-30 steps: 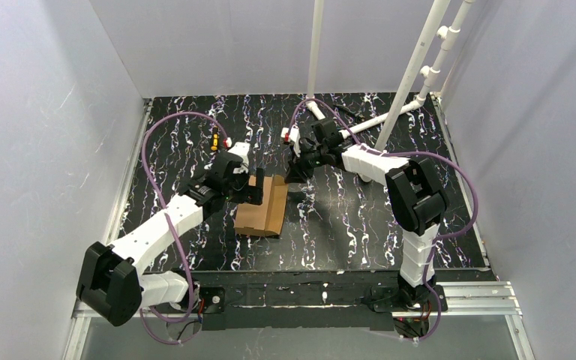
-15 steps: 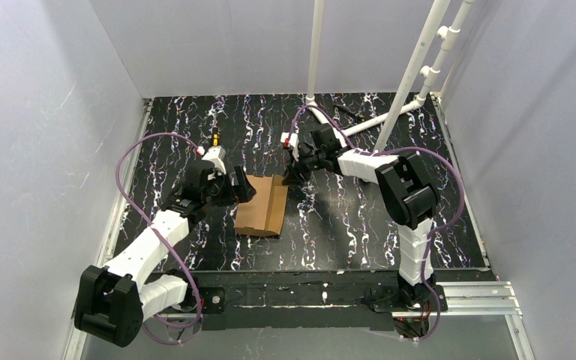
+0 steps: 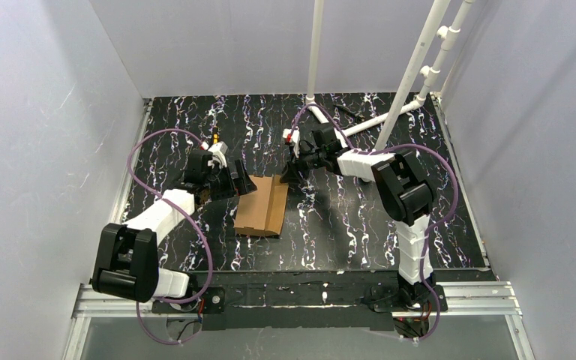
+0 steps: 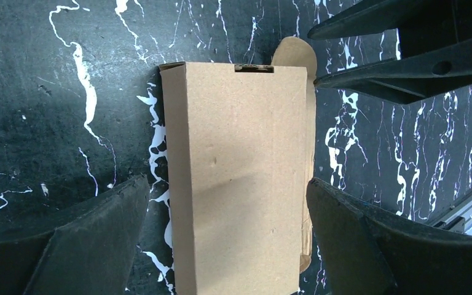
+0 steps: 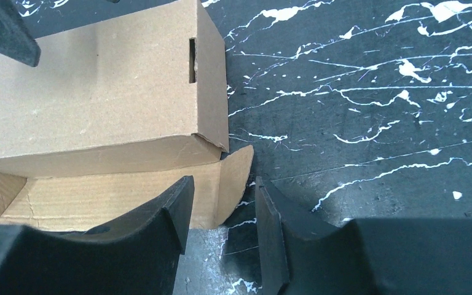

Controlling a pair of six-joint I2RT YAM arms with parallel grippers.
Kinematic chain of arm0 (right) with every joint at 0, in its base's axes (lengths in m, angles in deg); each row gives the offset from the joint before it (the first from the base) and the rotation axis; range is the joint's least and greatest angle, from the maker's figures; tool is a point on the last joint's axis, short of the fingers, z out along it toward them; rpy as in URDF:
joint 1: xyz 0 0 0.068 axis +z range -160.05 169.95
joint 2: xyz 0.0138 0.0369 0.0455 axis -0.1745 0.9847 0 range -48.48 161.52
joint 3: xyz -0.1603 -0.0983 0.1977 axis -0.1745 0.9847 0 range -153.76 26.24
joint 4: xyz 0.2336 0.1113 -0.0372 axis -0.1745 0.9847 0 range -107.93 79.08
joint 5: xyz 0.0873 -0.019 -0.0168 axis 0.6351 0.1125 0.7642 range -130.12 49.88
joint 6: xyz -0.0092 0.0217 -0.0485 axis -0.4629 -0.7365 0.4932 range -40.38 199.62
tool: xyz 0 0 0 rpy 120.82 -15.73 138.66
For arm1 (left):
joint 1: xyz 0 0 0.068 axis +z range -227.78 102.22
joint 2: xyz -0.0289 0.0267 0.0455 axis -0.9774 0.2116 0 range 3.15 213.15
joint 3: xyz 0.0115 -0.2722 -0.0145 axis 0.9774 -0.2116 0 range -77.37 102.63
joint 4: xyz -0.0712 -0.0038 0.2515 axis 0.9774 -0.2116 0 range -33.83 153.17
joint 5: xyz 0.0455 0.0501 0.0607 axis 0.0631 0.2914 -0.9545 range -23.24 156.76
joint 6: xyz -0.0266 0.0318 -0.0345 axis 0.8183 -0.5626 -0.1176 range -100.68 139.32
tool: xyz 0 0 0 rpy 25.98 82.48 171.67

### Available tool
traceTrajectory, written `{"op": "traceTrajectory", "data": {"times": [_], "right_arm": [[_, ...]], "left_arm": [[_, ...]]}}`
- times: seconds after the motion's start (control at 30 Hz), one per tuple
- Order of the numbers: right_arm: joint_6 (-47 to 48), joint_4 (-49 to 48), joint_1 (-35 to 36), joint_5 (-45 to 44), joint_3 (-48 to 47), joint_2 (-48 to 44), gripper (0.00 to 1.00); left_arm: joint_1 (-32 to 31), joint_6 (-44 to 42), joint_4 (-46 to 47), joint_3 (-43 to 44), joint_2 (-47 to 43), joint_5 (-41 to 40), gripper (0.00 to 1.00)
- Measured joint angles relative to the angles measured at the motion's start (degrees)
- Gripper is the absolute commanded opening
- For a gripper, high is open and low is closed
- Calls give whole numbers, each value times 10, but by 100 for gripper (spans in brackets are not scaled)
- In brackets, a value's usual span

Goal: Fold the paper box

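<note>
The paper box (image 3: 261, 208) is brown cardboard, folded into a small rectangular box lying on the black marbled table. In the left wrist view the box (image 4: 236, 178) lies between my left gripper's wide-open fingers, touching neither. My left gripper (image 3: 241, 184) is at its far left corner. An open flap with a rounded tab (image 5: 233, 181) lies flat beside the box (image 5: 98, 104). My right gripper (image 5: 221, 209) is open, and the tab's corner is between its fingers. In the top view the right gripper (image 3: 289, 171) is at the box's far right corner.
White pipes (image 3: 412, 71) slant up from the table's back right and one stands upright (image 3: 316, 45) at the back middle. Grey walls enclose the table (image 3: 360, 225) on three sides. A metal rail (image 3: 480, 292) runs along the near edge.
My left arm has lowered its gripper slightly at the box's far left corner. My right gripper has shifted a little at the far right corner. The box has not moved.
</note>
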Motion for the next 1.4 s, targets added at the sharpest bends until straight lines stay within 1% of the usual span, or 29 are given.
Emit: {"op": "traceTrajectory", "data": {"times": [0.23,0.43,0.67,0.93,1.23,1.4], "right_arm": [[-35,-10,-5,8,-1,23,47],[-57,-19,-10,7,-1,29,42],[-85,-49,-12,23,-1,29,36],[-109,-84,-12,45,9,29,31],[-93,-78,-16,50,19,29,28],[-71,-67,-19,50,20,29,23]], "left_arm": [[-3,-18,-1,17,26,17,98],[-24,-40,-8,22,31,-1,98],[-64,-67,-7,28,43,-25,98],[-66,-70,-1,28,45,-30,98],[-66,-84,-14,32,50,-37,98],[-66,-88,-24,41,51,-42,97]]}}
